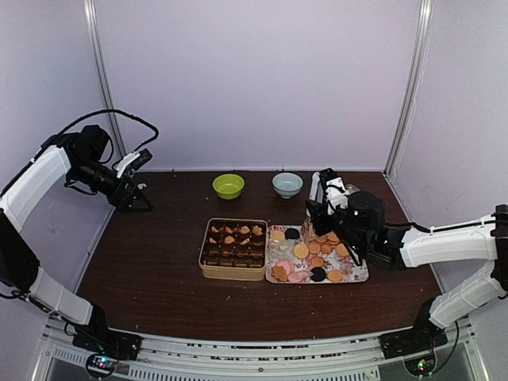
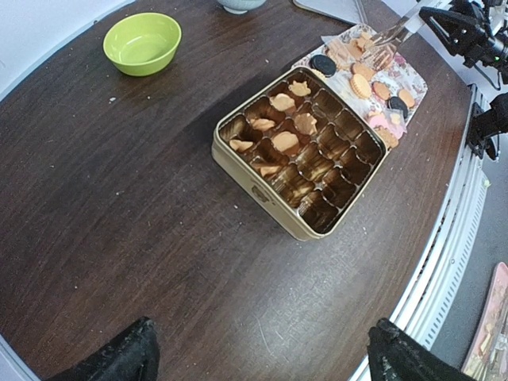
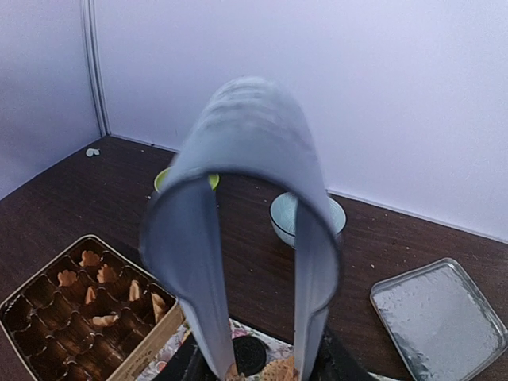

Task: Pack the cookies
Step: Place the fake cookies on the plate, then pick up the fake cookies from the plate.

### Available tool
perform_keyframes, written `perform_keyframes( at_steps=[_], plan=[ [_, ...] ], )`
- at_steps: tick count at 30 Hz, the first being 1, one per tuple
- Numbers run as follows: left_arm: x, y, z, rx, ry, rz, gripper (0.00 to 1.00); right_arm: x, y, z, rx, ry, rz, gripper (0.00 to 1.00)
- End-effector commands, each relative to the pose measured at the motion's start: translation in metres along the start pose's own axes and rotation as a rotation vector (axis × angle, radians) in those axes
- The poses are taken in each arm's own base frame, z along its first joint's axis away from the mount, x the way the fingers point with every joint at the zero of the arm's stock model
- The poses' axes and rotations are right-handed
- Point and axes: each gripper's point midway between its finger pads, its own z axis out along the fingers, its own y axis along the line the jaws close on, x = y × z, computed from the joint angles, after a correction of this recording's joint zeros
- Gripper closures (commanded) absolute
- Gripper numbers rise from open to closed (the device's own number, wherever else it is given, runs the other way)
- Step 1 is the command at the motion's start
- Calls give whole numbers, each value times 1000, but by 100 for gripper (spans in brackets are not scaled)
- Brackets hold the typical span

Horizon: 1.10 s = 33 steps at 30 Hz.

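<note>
Left fingers (image 2: 127, 357): spread wide, holding nothing, raised off the table's (image 1: 143, 262) 10 o'clock edge.
Right fingers (image 3: 341, 367): clamped on tongs (image 3: 238, 198), whose tips reach down to the floral tray (image 1: 274, 278).
Cookies (image 1: 301, 251): seven tan ones in the tin (image 1: 232, 274); about a dozen on the floral tray, two of them dark, some pink.
Bowls: two, a green bowl (image 1: 228, 186) at the tin's 12 o'clock and a pale bowl (image 1: 286, 184) at its 1 o'clock.
Around: floral tray touches the tin at 3 o'clock; the right arm hides its 2 o'clock corner; silver tray (image 3: 436, 317) at the pale bowl's 4 o'clock.
Materials: dark wood-grain table with crumbs; gold rectangular tin lined with brown cups (image 2: 317, 210); tongs a bent metal strip.
</note>
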Motion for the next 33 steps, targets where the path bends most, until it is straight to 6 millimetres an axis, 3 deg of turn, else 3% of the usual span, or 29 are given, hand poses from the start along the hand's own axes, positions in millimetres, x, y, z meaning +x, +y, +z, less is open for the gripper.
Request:
perform_keyframes(
  at_steps=[1, 13, 33],
  plan=[
    [-9, -2, -4, 15, -27, 23, 6, 0, -13, -2, 43, -23, 32, 62],
    [-9, -2, -4, 16, -22, 22, 6, 23, -13, 10, 42, 14, 44, 62],
    [-9, -2, -2, 31, -18, 9, 7, 43, -29, -3, 82, 47, 41, 59]
  ],
)
